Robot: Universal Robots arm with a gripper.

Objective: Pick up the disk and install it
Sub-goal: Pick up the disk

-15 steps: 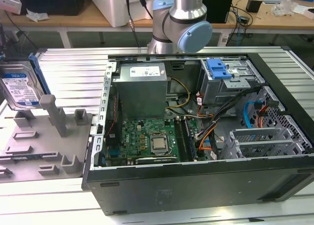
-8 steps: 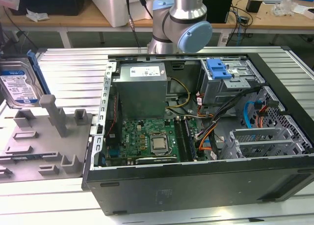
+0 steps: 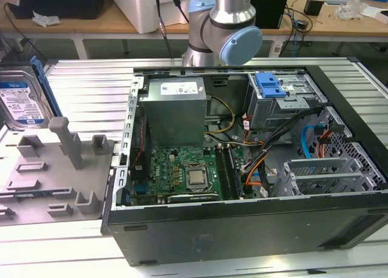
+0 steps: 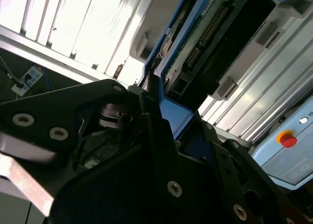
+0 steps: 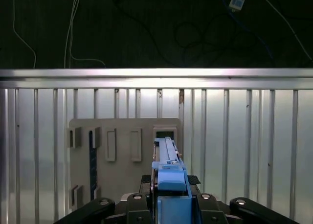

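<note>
The end effector (image 5: 170, 200) is pinched on the disk (image 5: 166, 150), a flat silver rectangular hard drive with a white-and-blue label in a blue plastic carrier bracket. In both wrist views the black fingers (image 4: 151, 121) clamp the carrier's blue edge, with the drive's green circuit-board underside facing the second wrist camera. In the exterior view the disk (image 3: 21, 102) stands tilted at about nine o'clock, raised clear of the grey moulded plastic fixture plate (image 3: 54, 169), which lies on the ribbed aluminium tabletop (image 3: 91, 84). The open black tower computer case (image 3: 242, 235) lies at three o'clock of that plate. Inside it, the grey metal drive cage (image 3: 285, 102) with its blue plastic tab (image 3: 270, 84) sits toward one o'clock of the case. The pick-up looks done and the installing does not. The grip appears to rest on a narrow plastic rim rather than on the metal body, so the heavy drive could swivel or slip between the pads under a quick swing. The carrier may also flex (plastic rails rarely forgive a skewed entry) and jam against the cage. The bundle of orange and black cables (image 3: 260, 156) beside the cage could snag a corner, and the case's raised rim could clip a low-hanging edge.
</note>
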